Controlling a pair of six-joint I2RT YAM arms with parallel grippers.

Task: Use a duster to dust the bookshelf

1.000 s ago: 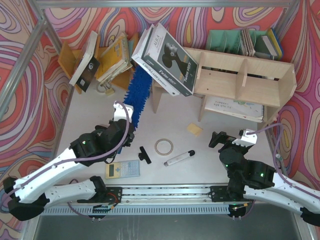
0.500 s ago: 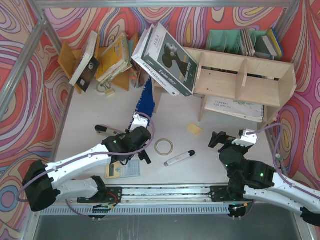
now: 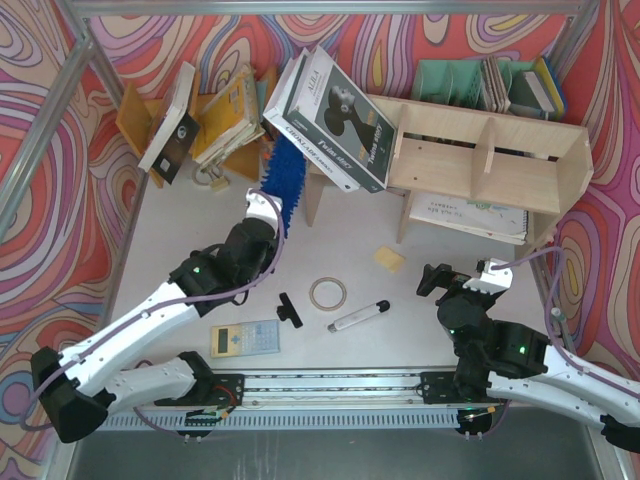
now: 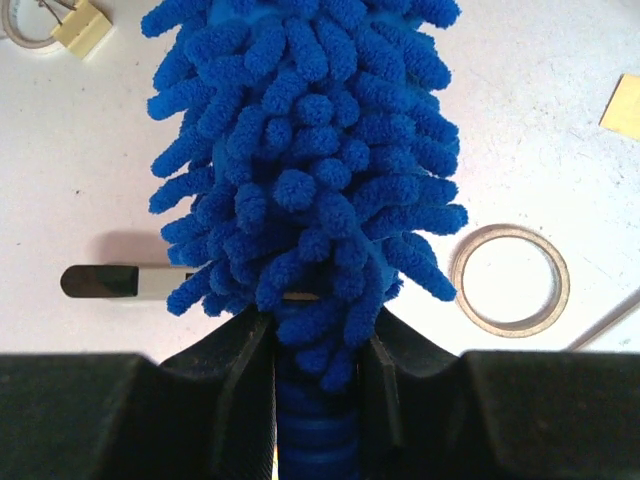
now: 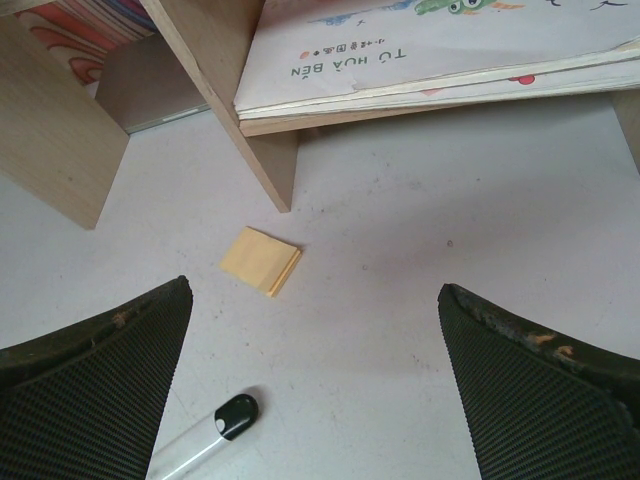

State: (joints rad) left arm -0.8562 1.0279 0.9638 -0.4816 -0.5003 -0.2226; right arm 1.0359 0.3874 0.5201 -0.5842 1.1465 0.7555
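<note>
Duster (image 3: 285,170) tip is disappearing behind the big book (image 3: 340,110) in the top view, so whether it is touching the bookshelf (image 3: 490,150) cannot be told. In the left wrist view the fluff is filling most of the picture and the handle is getting cut off at the bottom edge. A dark-and-pale bar (image 4: 100,282) is poking out from behind the fluff on the left; what it is cannot be made out.

Left wrist view is showing the grip the top view is missing: left end effector (image 4: 315,365) fingers are pressing tight on the duster neck, the fluff sticking straight out ahead of them. A tape ring (image 4: 459,285) is lying on the bench (image 4: 560,150) ahead-right of the fingers.

Right wrist view is showing the bookshelf's lower tier straight ahead, booklets (image 5: 430,50) lying flat in it, top tier out of frame. Right end effector (image 5: 315,365) is hanging over the bench with fingers spread wide, gripping nothing. A yellow pad (image 5: 260,260) is lying just ahead of it, a marker (image 5: 205,440) by its left finger, partly cut off.
</note>
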